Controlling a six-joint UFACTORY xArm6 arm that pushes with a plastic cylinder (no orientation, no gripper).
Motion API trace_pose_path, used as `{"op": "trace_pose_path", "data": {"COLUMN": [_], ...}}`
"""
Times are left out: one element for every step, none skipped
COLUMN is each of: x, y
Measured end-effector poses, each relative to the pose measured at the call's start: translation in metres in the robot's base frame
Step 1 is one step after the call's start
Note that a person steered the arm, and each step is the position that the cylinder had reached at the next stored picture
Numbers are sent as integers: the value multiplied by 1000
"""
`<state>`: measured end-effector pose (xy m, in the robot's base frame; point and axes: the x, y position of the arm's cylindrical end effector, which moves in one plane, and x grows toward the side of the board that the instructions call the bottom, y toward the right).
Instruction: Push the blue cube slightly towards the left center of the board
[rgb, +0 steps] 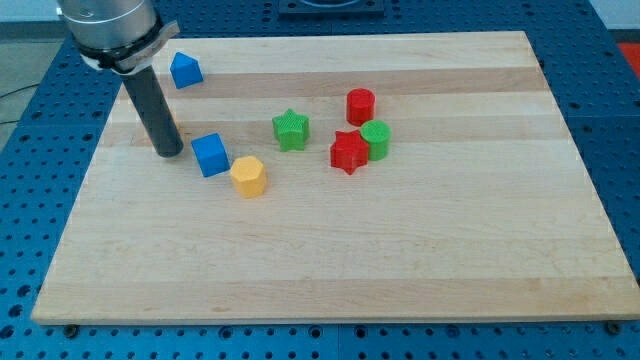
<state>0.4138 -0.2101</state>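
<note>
1. Our rod has no hand to open or clench; my tip (168, 152) rests on the table (420, 260).
2. The blue cube (210, 155) sits just to the view's right of my tip, apart.
3. We judge my tip is on the wrong side for pushing leftward.

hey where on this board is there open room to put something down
Free: the whole bottom strip below the yellow block, and the right side past the green cylinder. Crowded: the middle cluster around the red star, and the left, where my tip stands beside the blue cube.
</note>
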Motion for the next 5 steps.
{"op": "trace_pose_path", "data": {"x": [0,-18,-41,-34,-16], "y": [-16,-21,-8,44,113]}}
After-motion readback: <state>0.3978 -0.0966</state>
